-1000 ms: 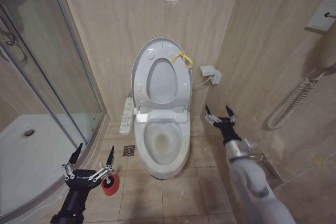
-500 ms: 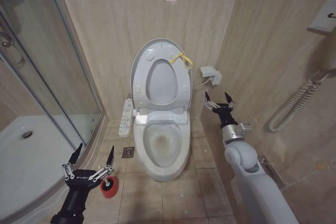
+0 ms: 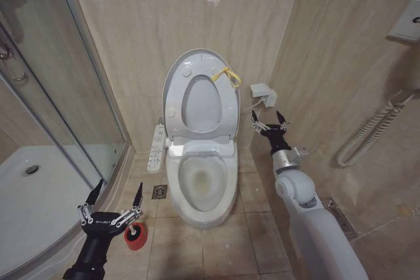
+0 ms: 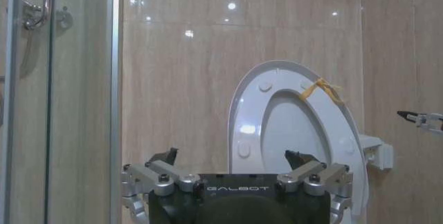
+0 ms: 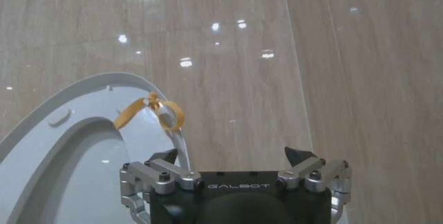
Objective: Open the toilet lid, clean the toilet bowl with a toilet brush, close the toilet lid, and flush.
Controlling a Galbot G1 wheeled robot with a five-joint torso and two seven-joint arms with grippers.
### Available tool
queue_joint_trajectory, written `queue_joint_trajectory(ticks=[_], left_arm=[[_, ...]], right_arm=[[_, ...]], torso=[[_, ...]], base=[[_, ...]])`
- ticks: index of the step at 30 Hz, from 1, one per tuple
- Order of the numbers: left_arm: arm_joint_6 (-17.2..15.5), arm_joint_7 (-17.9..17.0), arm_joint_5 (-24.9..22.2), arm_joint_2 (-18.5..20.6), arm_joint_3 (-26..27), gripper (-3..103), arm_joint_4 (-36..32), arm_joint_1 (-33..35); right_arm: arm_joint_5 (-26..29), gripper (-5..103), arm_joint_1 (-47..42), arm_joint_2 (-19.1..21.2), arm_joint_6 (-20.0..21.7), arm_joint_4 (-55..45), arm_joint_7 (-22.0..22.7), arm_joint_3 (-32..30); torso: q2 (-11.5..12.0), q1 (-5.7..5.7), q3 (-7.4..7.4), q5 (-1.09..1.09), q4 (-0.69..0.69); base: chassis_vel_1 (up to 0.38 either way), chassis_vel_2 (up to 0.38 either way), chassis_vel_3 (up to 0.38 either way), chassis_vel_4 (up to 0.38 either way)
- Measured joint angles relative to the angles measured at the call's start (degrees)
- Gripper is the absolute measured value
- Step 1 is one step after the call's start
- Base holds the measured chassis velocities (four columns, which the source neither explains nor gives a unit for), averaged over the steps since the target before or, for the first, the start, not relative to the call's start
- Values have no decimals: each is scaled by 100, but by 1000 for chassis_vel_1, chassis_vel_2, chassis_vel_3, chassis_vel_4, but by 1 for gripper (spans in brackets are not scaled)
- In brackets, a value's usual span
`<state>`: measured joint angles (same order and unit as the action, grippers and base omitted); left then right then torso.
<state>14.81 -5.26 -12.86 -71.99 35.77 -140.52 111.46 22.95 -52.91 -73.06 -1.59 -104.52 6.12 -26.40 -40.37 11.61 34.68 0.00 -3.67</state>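
Note:
The toilet lid (image 3: 180,77) stands raised against the back wall with the ring seat up against it, and a yellow ribbon (image 3: 227,75) is tied at its edge. Below it the toilet bowl (image 3: 200,209) lies uncovered. My right gripper (image 3: 268,122) is open, in the air just right of the lid's lower edge. In the right wrist view the right gripper (image 5: 231,154) points at the wall, right of the lid (image 5: 62,130) and ribbon (image 5: 165,113). My left gripper (image 3: 113,199) hangs open low at the left, above a red holder cup (image 3: 137,239). The toilet brush is hidden apart from its white handle in that cup.
A glass shower enclosure (image 3: 59,96) and its white tray (image 3: 33,195) fill the left side. A white control strip (image 3: 156,146) hangs beside the bowl, with a floor drain (image 3: 161,191) below it. A wall fitting (image 3: 262,93), a ribbed hose (image 3: 367,132) and tiled walls close in the right.
My right gripper has moved up and left, closer to the raised lid. The left arm has stayed where it was, and the camera has shifted slightly.

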Motion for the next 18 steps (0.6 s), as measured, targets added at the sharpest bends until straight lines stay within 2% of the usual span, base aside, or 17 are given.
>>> queue_joint_trajectory(ticks=[12, 18], left_arm=[[0, 0, 0, 0, -1, 100, 0, -1], [0, 0, 0, 0, 0, 100, 0, 0]], right_arm=[[-126, 100, 327, -37, -157, 304, 89, 229], [-399, 100, 837, -248, 94, 640, 162, 278]], torso=[[2, 7, 3, 1, 1], [0, 0, 0, 0, 1]], base=[[-89, 82, 84, -85], [-9, 0, 4, 2]])
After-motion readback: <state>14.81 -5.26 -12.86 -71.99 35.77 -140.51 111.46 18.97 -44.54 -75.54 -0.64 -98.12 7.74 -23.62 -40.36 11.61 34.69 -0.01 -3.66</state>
